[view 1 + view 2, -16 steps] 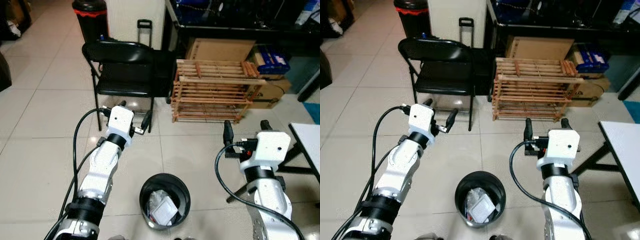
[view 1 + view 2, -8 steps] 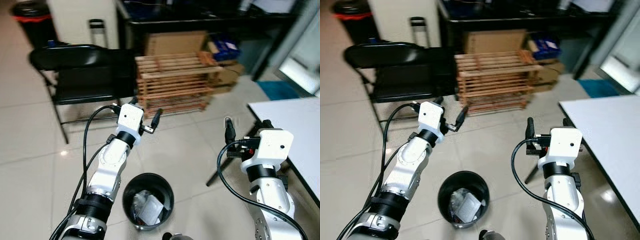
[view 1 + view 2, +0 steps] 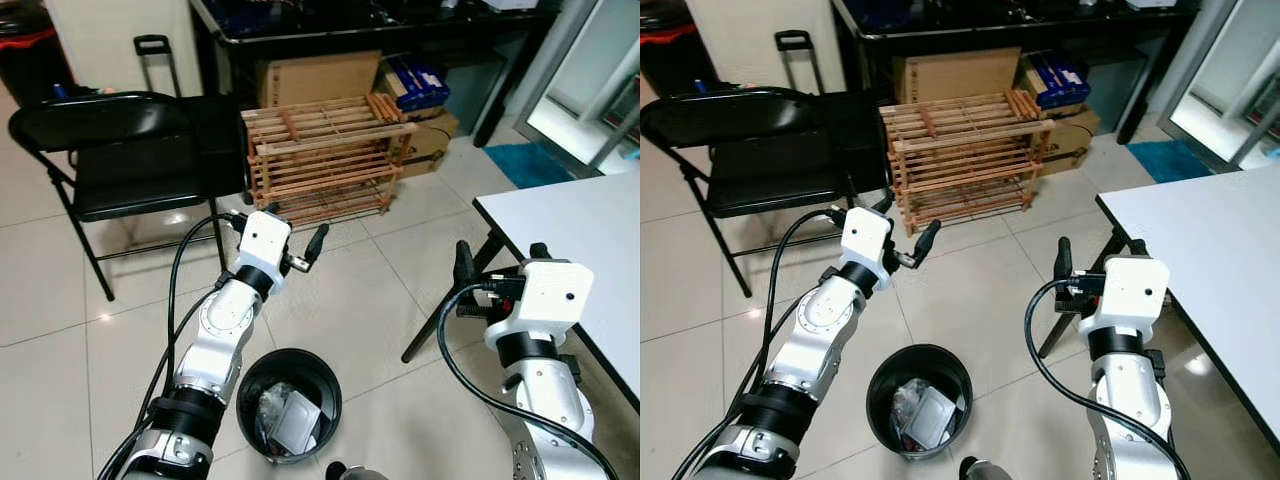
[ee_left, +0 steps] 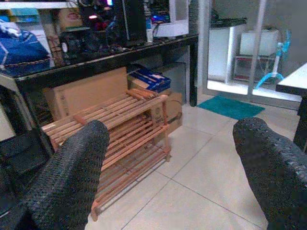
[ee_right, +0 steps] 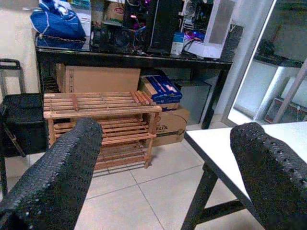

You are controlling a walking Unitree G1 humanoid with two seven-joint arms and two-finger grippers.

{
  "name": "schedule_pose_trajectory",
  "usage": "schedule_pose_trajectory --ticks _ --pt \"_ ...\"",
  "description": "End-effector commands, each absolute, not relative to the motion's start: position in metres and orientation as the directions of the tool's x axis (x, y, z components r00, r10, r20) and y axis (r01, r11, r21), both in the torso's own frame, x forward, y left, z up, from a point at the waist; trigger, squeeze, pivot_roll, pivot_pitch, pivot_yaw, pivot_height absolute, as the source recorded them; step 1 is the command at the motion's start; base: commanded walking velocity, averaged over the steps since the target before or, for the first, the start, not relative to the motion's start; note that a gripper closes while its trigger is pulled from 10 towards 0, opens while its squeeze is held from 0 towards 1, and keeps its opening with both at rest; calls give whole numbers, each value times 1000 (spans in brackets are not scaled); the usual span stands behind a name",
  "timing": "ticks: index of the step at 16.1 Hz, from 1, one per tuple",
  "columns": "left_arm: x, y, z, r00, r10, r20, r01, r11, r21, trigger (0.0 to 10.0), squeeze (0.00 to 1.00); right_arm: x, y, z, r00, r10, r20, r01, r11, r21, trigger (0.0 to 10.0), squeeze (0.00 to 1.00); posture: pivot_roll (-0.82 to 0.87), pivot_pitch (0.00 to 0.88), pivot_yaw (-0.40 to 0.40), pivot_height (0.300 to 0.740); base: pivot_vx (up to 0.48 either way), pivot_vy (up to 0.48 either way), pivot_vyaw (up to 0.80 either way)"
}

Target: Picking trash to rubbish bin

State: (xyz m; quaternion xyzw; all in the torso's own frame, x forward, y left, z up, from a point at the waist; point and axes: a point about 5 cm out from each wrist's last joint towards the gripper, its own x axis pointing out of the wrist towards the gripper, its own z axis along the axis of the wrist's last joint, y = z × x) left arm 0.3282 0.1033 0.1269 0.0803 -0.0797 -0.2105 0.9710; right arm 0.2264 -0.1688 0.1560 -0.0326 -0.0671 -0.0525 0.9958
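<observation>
A round black rubbish bin (image 3: 290, 355) stands on the tiled floor just in front of me, between my two arms. White and clear crumpled trash (image 3: 285, 420) lies inside it. My left gripper (image 3: 293, 225) is held out above and beyond the bin, open and empty, toward a wooden rack. My right gripper (image 3: 500, 258) is raised to the right of the bin beside a white table, also open with nothing in it. In the wrist views, the left gripper (image 4: 168, 158) and the right gripper (image 5: 163, 167) show their black fingers spread wide apart.
A black folding chair (image 3: 120, 160) stands at the far left. A slatted wooden rack (image 3: 325, 155) stands ahead, with cardboard boxes (image 3: 320, 75) under a dark desk behind it. A white table (image 3: 580, 230) with black legs fills the right side. Bare tiles lie between bin and rack.
The camera has swung to the right, so the white table has come into view and the chair and rack have shifted left. Both grippers stay open in much the same pose.
</observation>
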Motion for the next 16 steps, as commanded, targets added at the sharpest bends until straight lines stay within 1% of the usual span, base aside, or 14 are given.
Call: schedule_pose_trajectory --ticks 1,14,15,16 --pt "329 99 125 892 -439 104 416 889 191 10000 0 223 -171 160 983 -113 147 123 991 -59 10000 0 68 64 -37 740 0 0 -763" --pt "328 93 117 895 -443 60 424 883 200 10000 0 223 -170 158 986 -107 129 115 992 -59 10000 0 60 65 -38 740 0 0 -756" --pt "328 92 116 894 -445 55 426 882 201 10000 0 223 -170 158 986 -106 131 115 992 -57 10000 0 57 66 -38 740 0 0 -569" --pt "328 91 115 894 -445 52 427 881 203 10000 0 222 -170 159 985 -104 136 112 992 -55 10000 0 57 66 -38 740 0 0 0"
